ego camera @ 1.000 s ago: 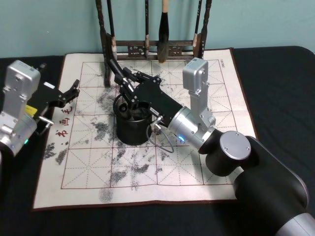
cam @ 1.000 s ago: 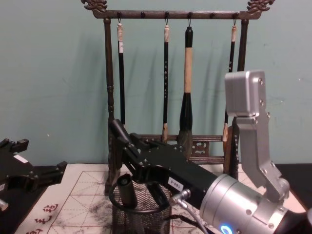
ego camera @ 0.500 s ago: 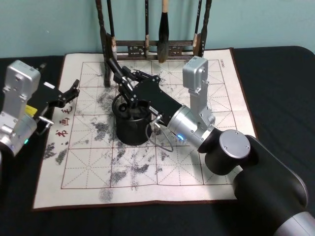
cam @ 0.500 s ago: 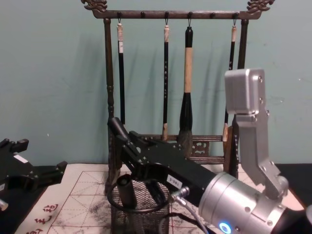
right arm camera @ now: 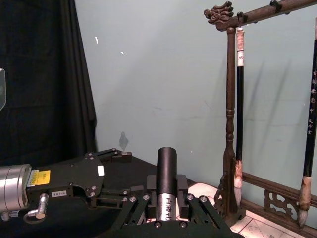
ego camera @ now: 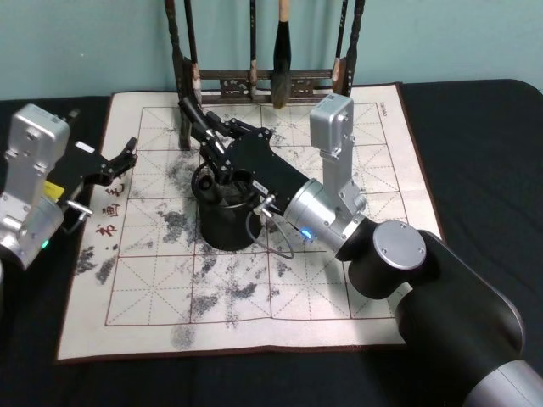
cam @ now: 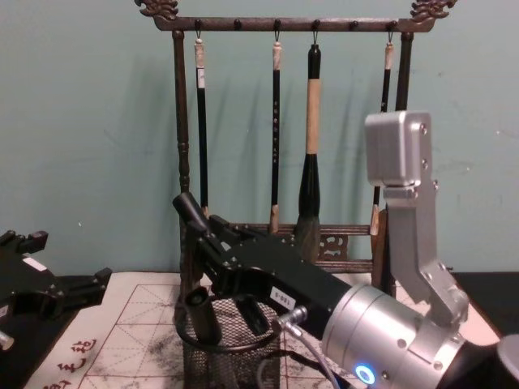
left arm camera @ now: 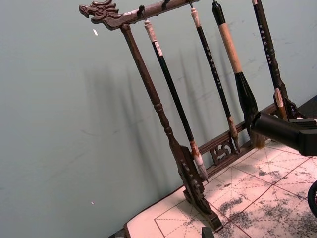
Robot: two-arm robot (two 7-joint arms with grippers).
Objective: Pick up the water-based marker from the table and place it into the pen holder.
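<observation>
The water-based marker (ego camera: pixel 188 114), a black cylinder with a white printed label, is clamped between the fingers of my right gripper (ego camera: pixel 216 153). It tilts, with its upper end (cam: pixel 188 211) aimed at the brush rack. In the right wrist view the marker (right arm camera: pixel 167 173) stands upright between the two finger linkages. The gripper hangs over the far-left rim of the pen holder (ego camera: pixel 225 227), a black wire-mesh cup (cam: pixel 235 356) on the mat. A dark cylindrical end shows inside the rim; I cannot tell what it is. My left gripper (ego camera: pixel 120 159) rests open at the mat's left edge.
A tall dark wooden rack of hanging calligraphy brushes (ego camera: pixel 263 76) stands at the mat's far edge, close behind the holder (cam: pixel 276 121). The ink-stained grid practice mat (ego camera: pixel 170 288) lies on a black tablecloth (ego camera: pixel 475 153). My right arm's elbow rises right of the holder.
My right gripper has shifted a little to the left with the marker, staying over the pen holder. The left arm has not moved.
</observation>
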